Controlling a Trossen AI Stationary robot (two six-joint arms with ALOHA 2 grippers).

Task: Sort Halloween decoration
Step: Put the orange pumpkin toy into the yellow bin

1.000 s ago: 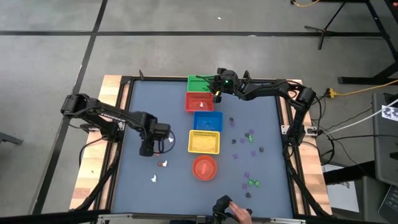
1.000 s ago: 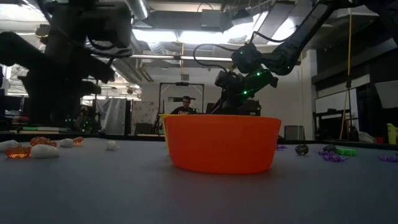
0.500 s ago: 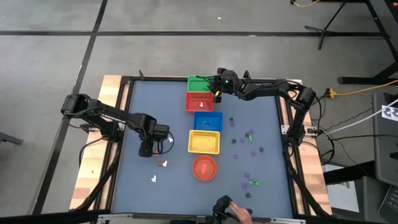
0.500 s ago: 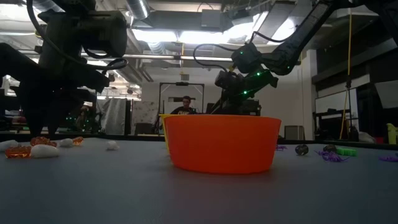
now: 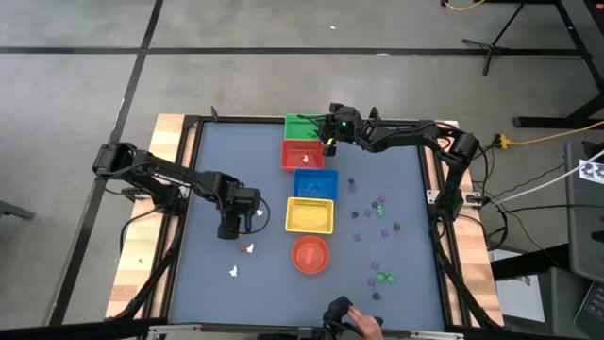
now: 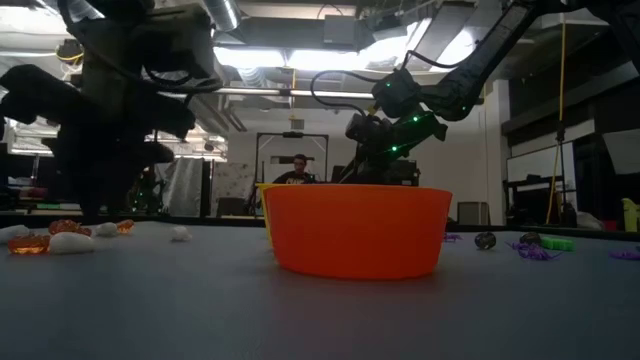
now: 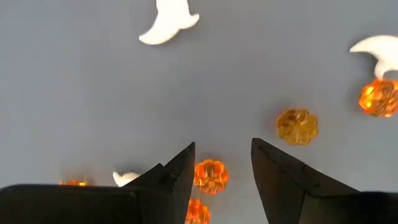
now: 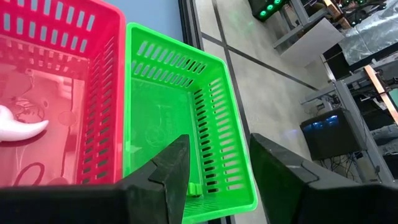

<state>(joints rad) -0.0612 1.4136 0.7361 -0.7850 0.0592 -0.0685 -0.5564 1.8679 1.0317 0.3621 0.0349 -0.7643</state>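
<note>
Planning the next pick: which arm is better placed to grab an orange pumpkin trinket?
Left. The left gripper is open above an orange pumpkin on the table, while the right gripper hangs open over the green basket, far from the pumpkins.

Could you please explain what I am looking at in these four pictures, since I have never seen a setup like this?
These are two dark robot arms at a table, sorting tiny Halloween trinkets. One picture looks straight down, one looks level across the table top, and two come from cameras on the arms' wrists.

Down the middle stand a green basket, a red basket, a blue basket, a yellow basket and a round orange bowl.

The left gripper hangs over white and orange trinkets; its wrist camera shows open fingers above an orange pumpkin, near a white ghost. It holds nothing.

The right gripper hovers at the green basket, fingers open and empty. A white piece lies in the red basket. Purple and green trinkets lie scattered on the right.
</note>
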